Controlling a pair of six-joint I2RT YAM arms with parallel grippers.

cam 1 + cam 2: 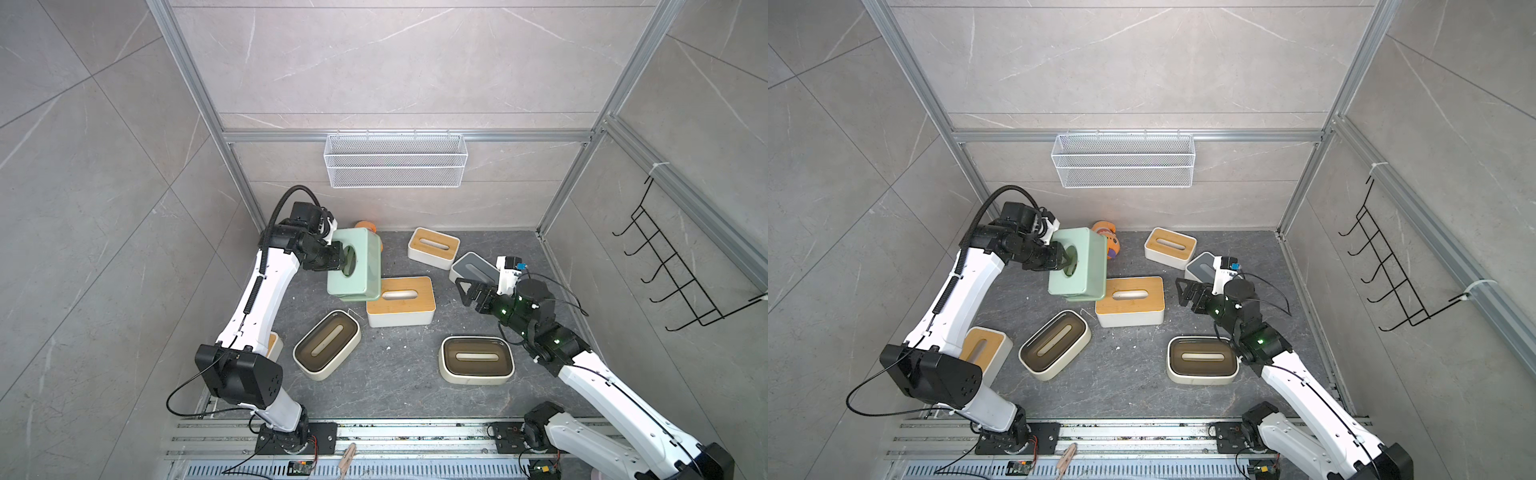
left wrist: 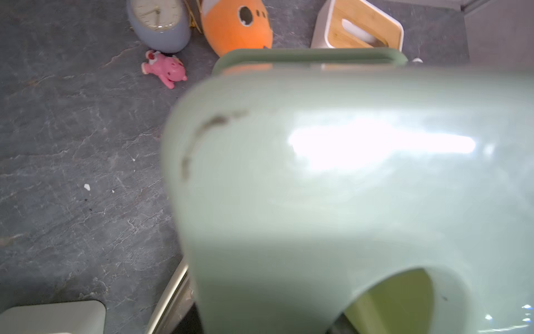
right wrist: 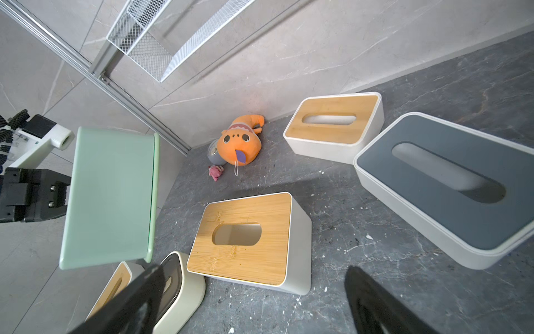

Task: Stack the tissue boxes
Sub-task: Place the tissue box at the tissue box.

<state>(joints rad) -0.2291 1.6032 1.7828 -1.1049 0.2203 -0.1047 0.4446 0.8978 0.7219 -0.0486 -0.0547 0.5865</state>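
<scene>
Closest of all, filling the left wrist view: one mint-green tissue box (image 2: 346, 188), lifted clear of the floor (image 1: 395, 374) and tipped on its side. Pinched through its oval slot by the left gripper (image 1: 345, 262), jaws clamped on the slot's rim.

Seven tissue boxes counted, none stacked yet:
- Three white with bamboo lids: back bamboo-lid box (image 1: 433, 248); middle bamboo-lid box (image 1: 401, 301), just beside the lifted one; third bamboo-lid box (image 1: 984, 349), half hidden under the left arm (image 1: 257, 303).
- Two rounded cream with dark-brown lids: left cream box (image 1: 327, 345), right cream box (image 1: 477, 359).
- One grey-lid box (image 1: 473, 268), plus the mint one.

Right gripper (image 1: 467, 293) spread wide, holding nothing, between the middle bamboo-lid box and the grey-lid box.

Elsewhere, one each:
- orange fish toy (image 3: 239, 141)
- pink figurine (image 2: 164, 68)
- small clock (image 2: 159, 23), dial marks too small to read
- white mesh basket (image 1: 395, 166)
- black hook rack (image 1: 675, 266)
</scene>
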